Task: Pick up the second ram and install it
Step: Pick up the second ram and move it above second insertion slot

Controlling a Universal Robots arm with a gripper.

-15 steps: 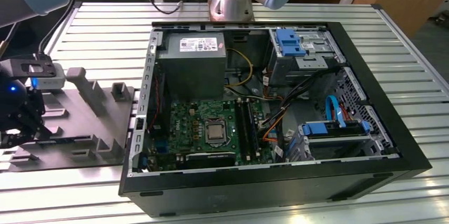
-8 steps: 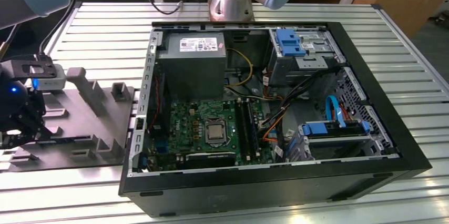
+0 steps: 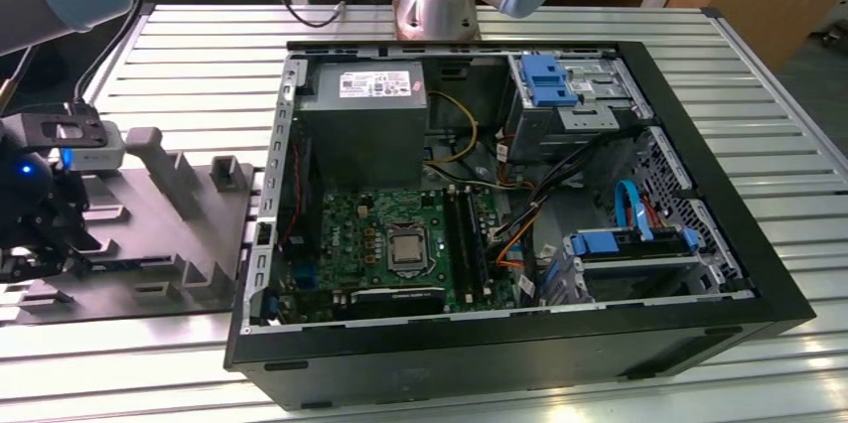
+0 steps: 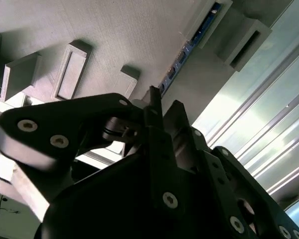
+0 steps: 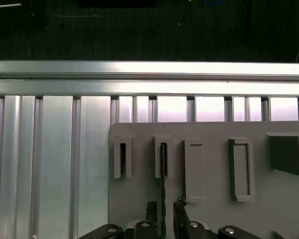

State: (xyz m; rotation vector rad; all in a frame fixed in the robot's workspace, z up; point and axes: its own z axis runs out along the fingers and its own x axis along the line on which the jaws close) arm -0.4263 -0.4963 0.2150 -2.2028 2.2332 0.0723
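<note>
While the gripper (image 5: 164, 205) hangs low over the grey fixture plate (image 5: 269, 199), its two black fingers (image 5: 178, 206) stand narrowly apart, one on each side of the second ram (image 5: 163, 169). The first wrist view shows a thin gap on both sides of the stick, so they straddle it without clearly pressing it.

The second ram stands on its long edge and is seen edge-on in both wrist views as a thin line. Its long axis lies flat along the plate and runs straight out from between the fingertips. Its far end sits in the groove of a small upright slotted block (image 5: 168, 164). In the second wrist view the board's edge shows dark blue with small dark parts along it.

The plate is matte grey with fine ridged layer lines on its surface. It carries several raised rectangular blocks and frames with squared corners. It rests on a table (image 5: 55, 164) of ribbed aluminium slats that shine brightly. The gripper's links are smooth black plates fixed with silver screw heads.

In the exterior view the gripper is at the exterior view's left, well apart from the open black computer case (image 3: 530, 344). The case lies on its side, showing a green motherboard (image 3: 384, 234), a grey metal power supply (image 3: 357, 115) and bright blue drive brackets (image 3: 546, 80).
</note>
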